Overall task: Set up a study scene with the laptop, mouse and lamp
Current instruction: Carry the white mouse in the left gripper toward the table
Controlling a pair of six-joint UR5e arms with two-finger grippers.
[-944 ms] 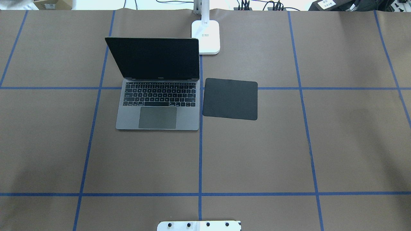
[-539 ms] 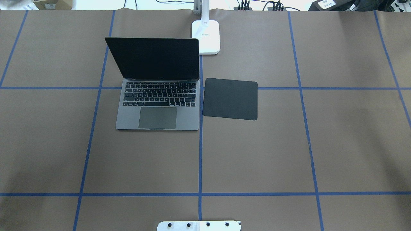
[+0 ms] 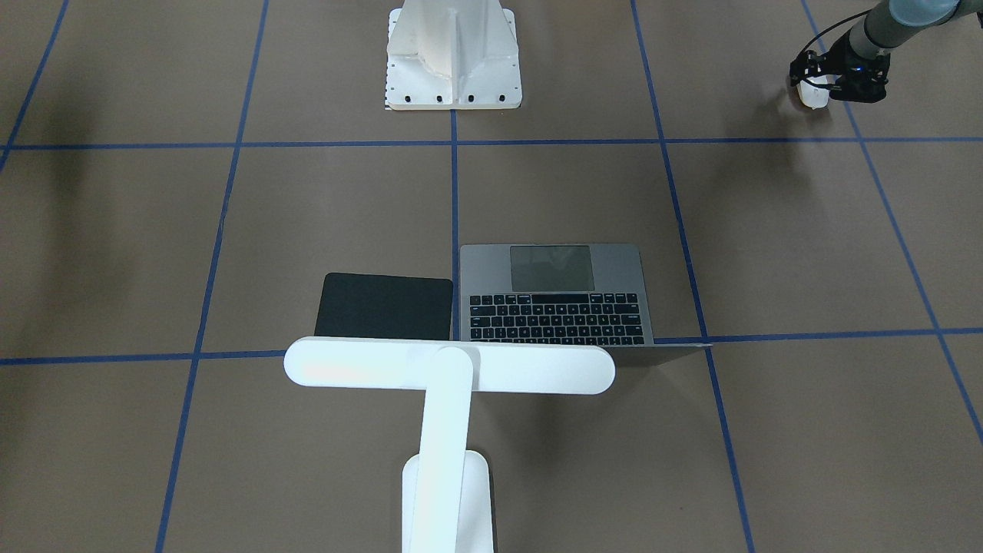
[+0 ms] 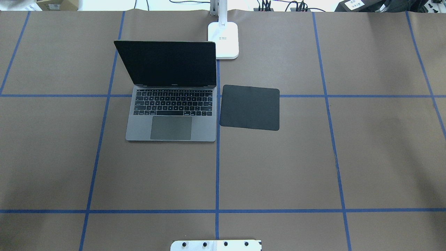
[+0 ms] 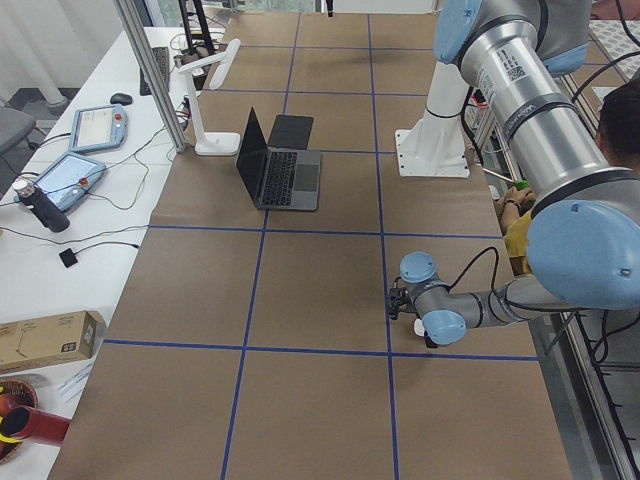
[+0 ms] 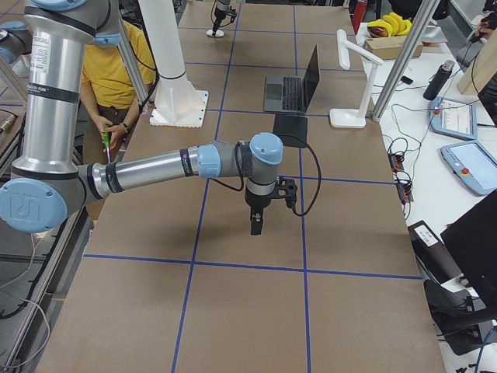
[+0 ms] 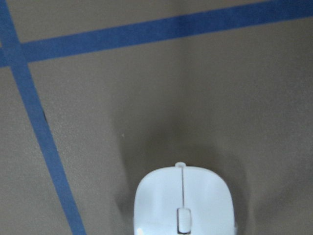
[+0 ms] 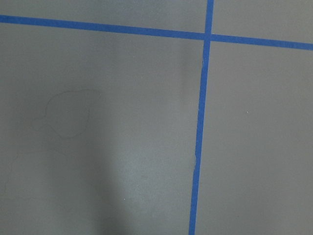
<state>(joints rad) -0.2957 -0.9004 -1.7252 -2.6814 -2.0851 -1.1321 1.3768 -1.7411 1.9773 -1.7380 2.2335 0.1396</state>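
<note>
The table (image 4: 278, 167) is brown with blue lines (image 4: 217, 174) that make big squares. The laptop (image 4: 170, 118) is grey with black keys and a black screen. The flat pad (image 4: 249, 107) is black. The lamp (image 3: 449, 367), the mouse (image 7: 182, 200) and the pedestal (image 3: 453, 54) at the top of the frame are all white.

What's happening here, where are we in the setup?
The left gripper is at the white mouse, out at the table's left end, far from the rest; I cannot tell if it has closed on it. The laptop stands open, the black pad beside it, the lamp behind. The right gripper hangs over bare table.
</note>
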